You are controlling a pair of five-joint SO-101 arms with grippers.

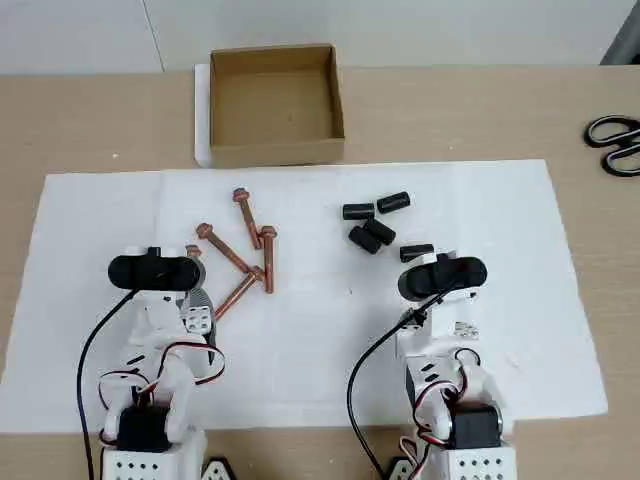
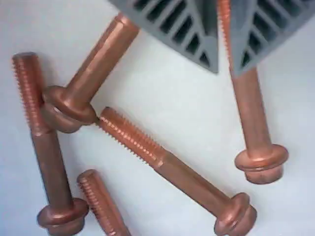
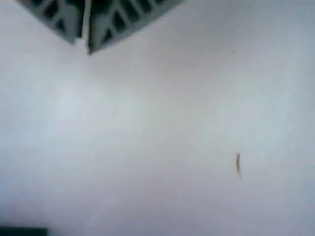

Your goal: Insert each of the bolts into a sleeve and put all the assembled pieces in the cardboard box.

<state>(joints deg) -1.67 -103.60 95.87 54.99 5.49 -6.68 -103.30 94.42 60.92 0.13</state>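
Several copper bolts [image 1: 244, 210] lie loose on the white sheet, left of centre. Several black sleeves [image 1: 378, 231] lie in a cluster right of centre. The open cardboard box [image 1: 275, 140] stands behind them, with nothing inside. My left gripper [image 2: 225, 69] is shut and hovers just over the bolts [image 2: 172, 167]. One bolt [image 2: 253, 132] runs beneath its tips, with the thread showing through the thin slit. My right gripper [image 3: 83, 46] is shut over bare white sheet. Its arm [image 1: 440, 275] stands just in front of the nearest sleeve [image 1: 417, 252].
The white sheet [image 1: 300, 340] covers most of the wooden table. Black scissors [image 1: 615, 140] lie at the far right edge. A white strip [image 1: 202, 110] sticks out at the box's left side. A small brown mark [image 3: 237, 163] sits on the sheet.
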